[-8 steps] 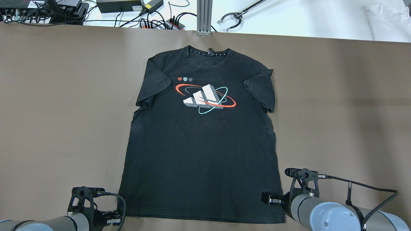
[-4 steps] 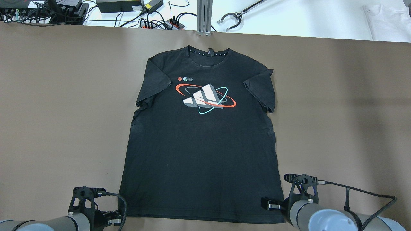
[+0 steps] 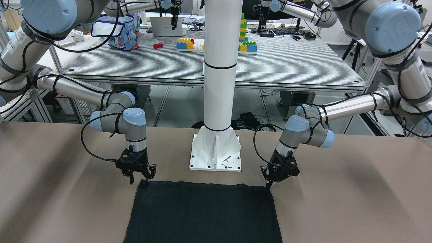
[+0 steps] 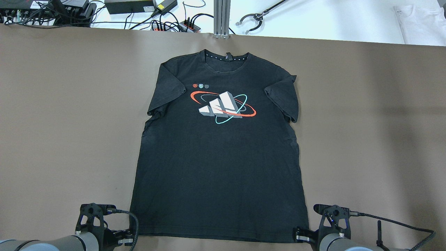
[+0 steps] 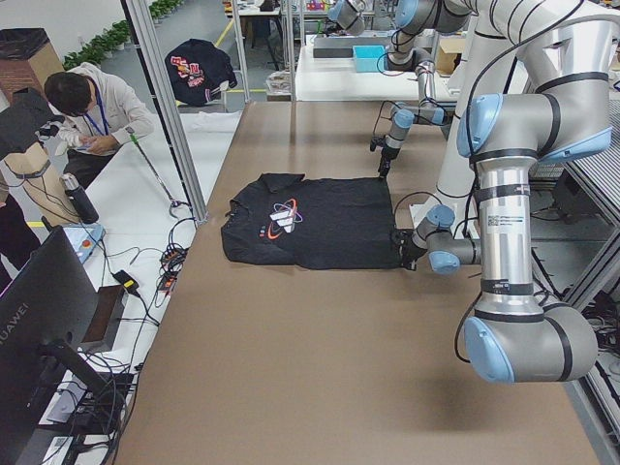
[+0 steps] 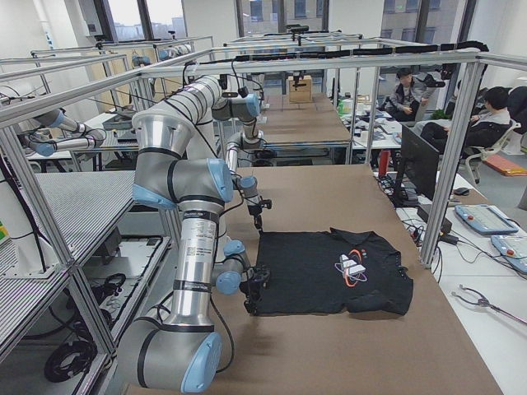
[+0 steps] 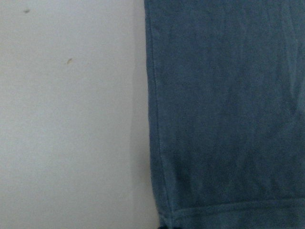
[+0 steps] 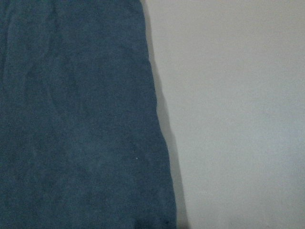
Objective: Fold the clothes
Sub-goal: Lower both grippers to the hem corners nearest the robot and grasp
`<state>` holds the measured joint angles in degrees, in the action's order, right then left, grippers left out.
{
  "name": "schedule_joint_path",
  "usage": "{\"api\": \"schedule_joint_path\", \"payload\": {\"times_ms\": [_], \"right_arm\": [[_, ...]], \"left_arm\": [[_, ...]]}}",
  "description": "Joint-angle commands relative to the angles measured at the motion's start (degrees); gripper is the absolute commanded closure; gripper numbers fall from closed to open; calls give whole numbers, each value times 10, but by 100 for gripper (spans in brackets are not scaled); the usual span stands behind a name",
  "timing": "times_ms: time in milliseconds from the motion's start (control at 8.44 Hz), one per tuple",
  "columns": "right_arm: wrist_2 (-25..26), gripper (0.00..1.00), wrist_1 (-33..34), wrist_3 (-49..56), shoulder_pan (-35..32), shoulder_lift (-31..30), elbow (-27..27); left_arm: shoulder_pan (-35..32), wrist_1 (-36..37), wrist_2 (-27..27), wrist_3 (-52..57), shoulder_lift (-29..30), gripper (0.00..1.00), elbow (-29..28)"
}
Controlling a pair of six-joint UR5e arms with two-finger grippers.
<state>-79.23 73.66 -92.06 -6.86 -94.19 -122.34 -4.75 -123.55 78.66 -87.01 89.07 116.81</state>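
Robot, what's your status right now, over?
Left tool and right tool low at hem corners of the shirt, grip unclear. Shirt flat, print up, unfolded. Nothing lying on it.

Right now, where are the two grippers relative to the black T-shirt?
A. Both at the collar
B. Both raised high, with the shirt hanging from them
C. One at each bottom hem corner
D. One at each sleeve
C: in the overhead view the left gripper and the right gripper sit low at the two bottom hem corners of the T-shirt, which lies flat on the table.
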Motion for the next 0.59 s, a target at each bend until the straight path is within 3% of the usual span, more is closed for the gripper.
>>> {"api": "schedule_joint_path", "payload": {"times_ms": [0,474], "right_arm": [[0,51,-1,-1,6,-1,0],[1,52,0,-1,13,-1,-1]], "left_arm": [[0,0,0,0,1,100,0],[0,0,0,0,1,100,0]]}}
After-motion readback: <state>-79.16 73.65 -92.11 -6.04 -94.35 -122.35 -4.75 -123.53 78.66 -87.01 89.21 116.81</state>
